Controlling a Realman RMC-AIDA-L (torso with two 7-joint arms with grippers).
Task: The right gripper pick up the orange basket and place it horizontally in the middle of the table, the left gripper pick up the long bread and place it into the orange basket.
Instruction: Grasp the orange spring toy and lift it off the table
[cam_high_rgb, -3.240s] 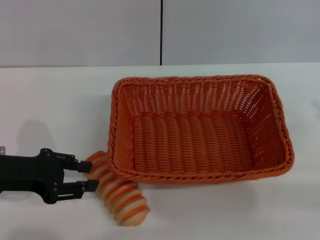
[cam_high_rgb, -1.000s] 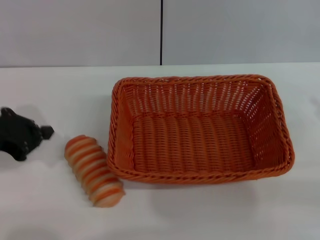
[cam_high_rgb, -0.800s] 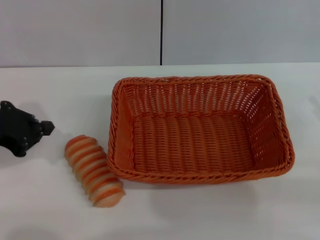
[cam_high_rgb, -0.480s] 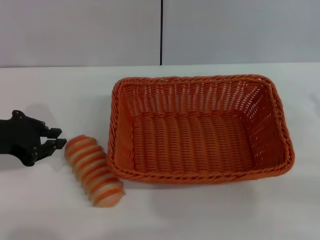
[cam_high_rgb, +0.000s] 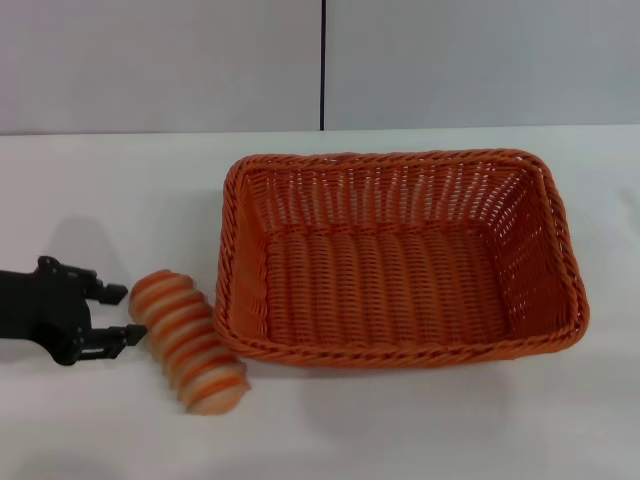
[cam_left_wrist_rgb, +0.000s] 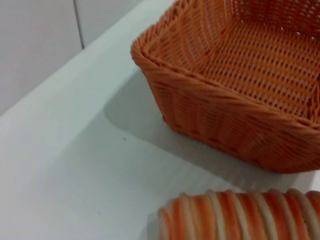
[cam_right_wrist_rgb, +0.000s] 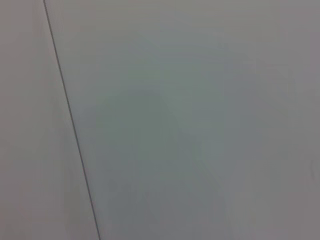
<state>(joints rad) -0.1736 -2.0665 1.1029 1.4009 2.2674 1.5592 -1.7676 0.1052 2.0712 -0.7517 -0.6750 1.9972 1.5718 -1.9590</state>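
Note:
The orange basket (cam_high_rgb: 400, 255) lies lengthwise across the middle of the white table (cam_high_rgb: 110, 200), with nothing inside it. Just off its left front corner rests the long bread (cam_high_rgb: 186, 340), striped orange and cream, lying at a slant on the tabletop. My left gripper (cam_high_rgb: 120, 317) is low at the left edge, open, its fingertips right at the bread's left end but not around it. The left wrist view shows the bread (cam_left_wrist_rgb: 240, 217) close up and the basket (cam_left_wrist_rgb: 240, 80) beyond it. My right gripper is out of view.
A grey wall with a dark vertical seam (cam_high_rgb: 323, 65) backs the table. The right wrist view shows only a grey panel with a thin seam (cam_right_wrist_rgb: 70, 120). Bare tabletop lies in front of the basket and to its far left.
My left gripper dropped from beside the table's left edge and slid toward the table's front by the bread's end, fingers spreading. Since 3.2 s ago the bread shifted left, away from the basket's front.

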